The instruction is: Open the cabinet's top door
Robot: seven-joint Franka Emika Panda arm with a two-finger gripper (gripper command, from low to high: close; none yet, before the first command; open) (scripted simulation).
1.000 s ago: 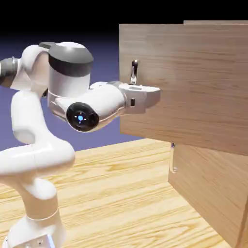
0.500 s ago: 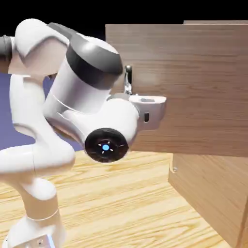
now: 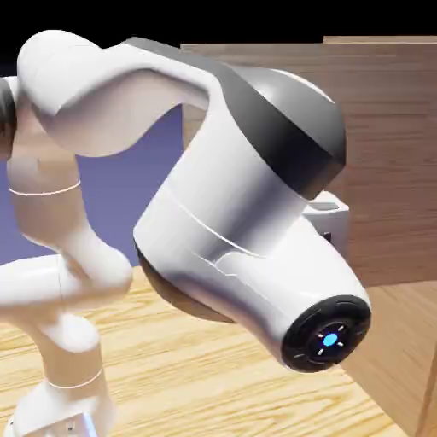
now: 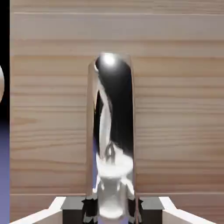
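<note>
The top door (image 3: 393,162) of the cabinet (image 3: 384,39) should handle as a broad, stiff wooden panel, fairly heavy, swinging on its hinge rather than lifting free; nothing about it looks fragile. It stands above the worktop (image 3: 188,375), toward the edge on the exterior view's right, and appears to be swung well out over the lower panel (image 3: 388,320), though the arm (image 3: 205,179) covers part of it. The curved metal handle (image 4: 120,100) looks hard and polished, so it may slip or turn between the fingertips if the pull goes askew. The gripper (image 4: 111,211) is closed on that handle near the bottom of the hand view, one fingertip on each side of the bar. That is a sensible place to take hold: across the bar, well away from the door's face, with the hand following the door's arc. Pushing straight across it would likely twist the grip. Counting what shows, there are one arm, one gripper with two fingertips, one cabinet, one top door, one lower panel, one handle and one worktop. Whether a second handle sits behind the arm, I cannot tell.
</note>
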